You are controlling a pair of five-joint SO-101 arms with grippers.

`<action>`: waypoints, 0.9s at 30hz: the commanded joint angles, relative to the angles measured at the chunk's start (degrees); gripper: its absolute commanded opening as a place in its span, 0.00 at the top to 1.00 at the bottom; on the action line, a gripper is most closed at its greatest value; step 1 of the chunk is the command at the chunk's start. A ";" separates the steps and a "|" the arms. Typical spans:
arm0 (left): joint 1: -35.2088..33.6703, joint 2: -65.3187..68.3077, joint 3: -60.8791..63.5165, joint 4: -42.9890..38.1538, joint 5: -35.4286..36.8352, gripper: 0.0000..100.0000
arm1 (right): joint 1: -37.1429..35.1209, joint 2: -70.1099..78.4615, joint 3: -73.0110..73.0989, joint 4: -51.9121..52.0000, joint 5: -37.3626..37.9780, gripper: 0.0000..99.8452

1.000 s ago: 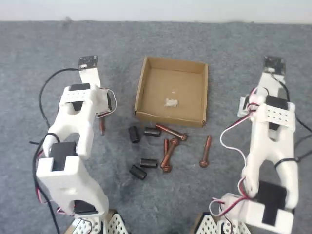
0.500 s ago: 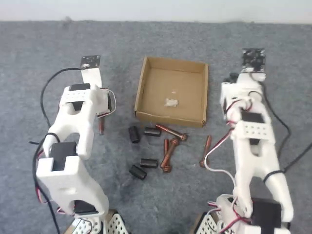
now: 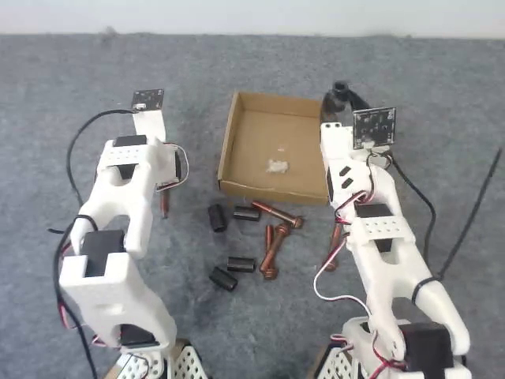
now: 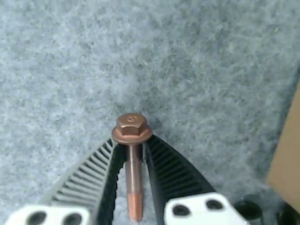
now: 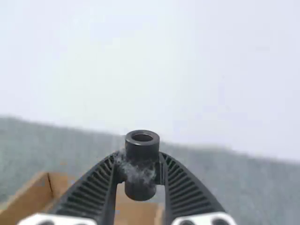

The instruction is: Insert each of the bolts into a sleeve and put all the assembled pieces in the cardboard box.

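Note:
My left gripper (image 4: 132, 141) is shut on a copper bolt (image 4: 134, 178), hex head out past the fingertips, low over the carpet. From above, that bolt (image 3: 165, 204) hangs under the left arm, left of the cardboard box (image 3: 272, 192). My right gripper (image 5: 140, 159) is shut on a black sleeve (image 5: 142, 165), bore opening upward. In the high view the sleeve (image 3: 341, 89) is held up by the right gripper (image 3: 342, 98) at the box's far right corner. Loose bolts (image 3: 276, 213) (image 3: 274, 251) and sleeves (image 3: 217, 217) (image 3: 241, 264) lie in front of the box.
Grey carpet covers the table. One more bolt (image 3: 335, 239) lies partly under the right arm. Further sleeves (image 3: 246, 213) (image 3: 222, 278) sit among the loose parts. The box holds a small white scrap (image 3: 276, 166). A box wall (image 4: 287, 159) edges the left wrist view.
The right arm has swung in from the right side toward the box, its gripper raised with the sleeve now at the far right corner. The left arm has stayed still.

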 commanded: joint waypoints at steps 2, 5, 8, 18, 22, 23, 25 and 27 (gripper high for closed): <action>0.35 -4.48 -0.22 -1.49 -0.53 0.99 | -3.21 1.71 -3.08 -8.31 1.14 0.99; 0.35 -4.48 -0.22 -1.49 -0.53 0.99 | -3.47 9.98 -6.77 -11.74 1.23 0.99; 0.35 -4.48 -0.22 -1.49 -0.53 0.99 | -3.30 17.10 -8.97 -17.54 0.97 0.99; 0.35 -4.48 -0.22 -1.85 -0.53 0.99 | -9.19 21.14 0.35 -29.67 -4.31 0.99; 0.44 -4.48 -0.22 -2.37 -0.53 0.99 | -12.79 17.89 10.02 -39.08 -6.15 0.99; 0.44 -4.48 -0.22 -2.37 -0.53 0.99 | -13.32 16.92 11.87 -40.31 -6.15 0.99; 0.44 -4.48 -0.22 -2.37 -0.53 0.99 | -14.11 15.08 15.38 -41.80 -6.33 0.99; 0.44 -4.48 -0.22 -2.37 -0.53 0.99 | -14.99 13.14 19.43 -42.95 -6.42 0.99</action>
